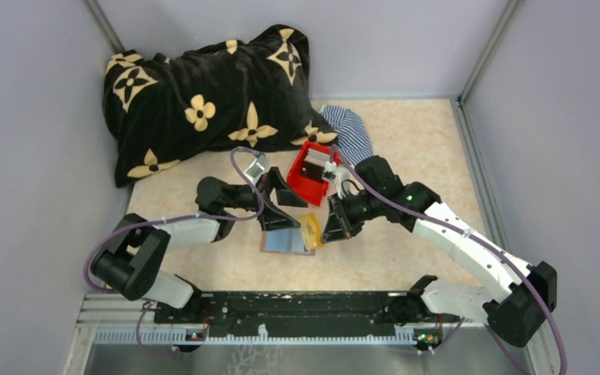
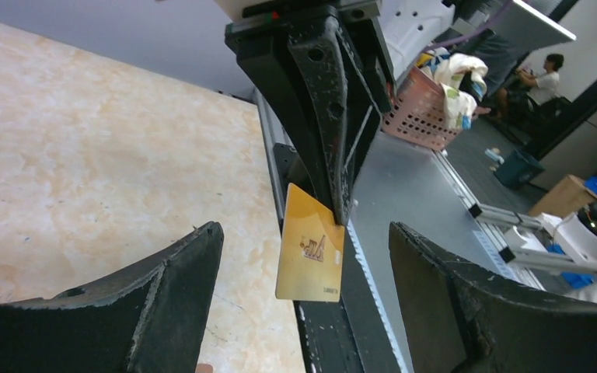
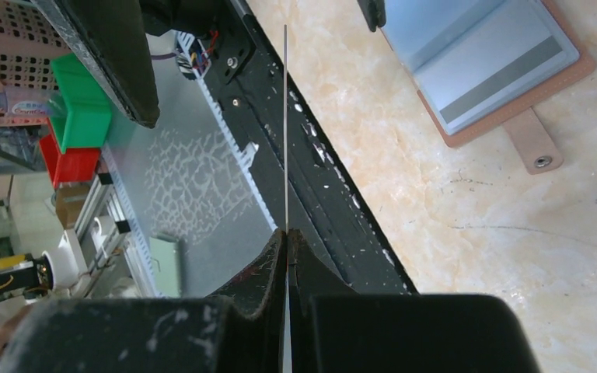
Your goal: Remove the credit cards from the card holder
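The card holder [image 1: 266, 250] lies open on the table, reddish-brown, with a light blue credit card [image 1: 283, 239] in its slot. In the right wrist view the card holder [image 3: 563, 78] shows its snap tab [image 3: 534, 144]. My right gripper [image 1: 330, 229] is shut on an orange credit card [image 1: 310, 231], lifted clear of the holder. That orange card [image 2: 311, 252] hangs upright beyond the open fingers [image 2: 163, 295] of my left gripper [image 2: 307, 268], touching neither. From the right wrist the card [image 3: 285, 132] is a thin edge in the shut right gripper [image 3: 286, 233].
A red open-top box [image 1: 310, 173] stands just behind the grippers. A black flowered blanket [image 1: 203, 94] and a striped cloth [image 1: 348, 129] lie at the back. The black base rail [image 1: 297, 305] runs along the near table edge.
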